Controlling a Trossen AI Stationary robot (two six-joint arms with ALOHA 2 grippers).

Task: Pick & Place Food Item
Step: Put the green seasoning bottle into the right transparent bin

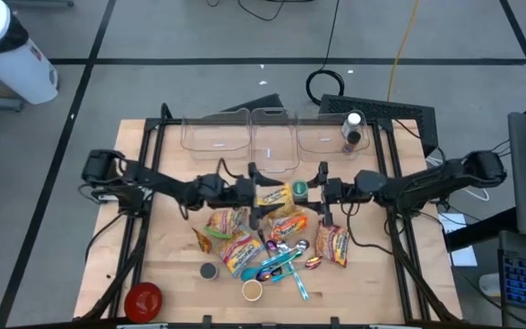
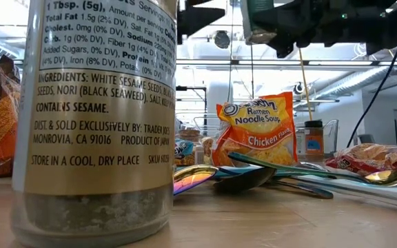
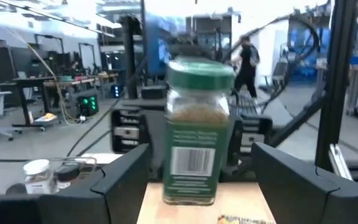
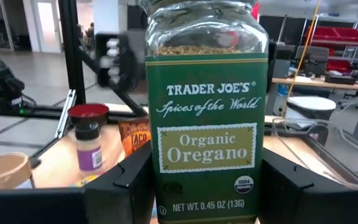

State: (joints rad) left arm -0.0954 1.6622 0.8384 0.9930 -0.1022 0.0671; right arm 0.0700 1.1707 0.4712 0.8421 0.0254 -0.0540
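Oregano jar [image 1: 299, 190] sits dead center of the table in the high view, green lid up, right between the two arms. The right gripper [image 1: 320, 192] is on one side of it and the left gripper [image 1: 265, 195] is just beside it on the other. Ramen packets [image 1: 236, 247] and a bunch of spoons [image 1: 286, 260] are scattered in front, and the clear bins [image 1: 272, 137] line the back edge.

Low view is partly blocked by a big sesame seasoning jar [image 2: 95, 117] right at the lens. Past it a chicken ramen packet [image 2: 255, 131] stands up behind the spoons [image 2: 253, 178]. Dark arm parts hang along the top, hard to tell more.

Left wrist view: the jar [image 3: 199, 130] stands upright ahead, and this arm's fingers [image 3: 126, 177] are spread wide with a visible gap on both sides, so not touching it.

Right wrist view: the jar [image 4: 207, 124] fills the frame, label facing the camera, and the fingers [image 4: 120, 186] are pressed against both sides, pinching it. A small spice bottle [image 4: 89, 146] and a paper cup [image 4: 5, 171] sit off behind.
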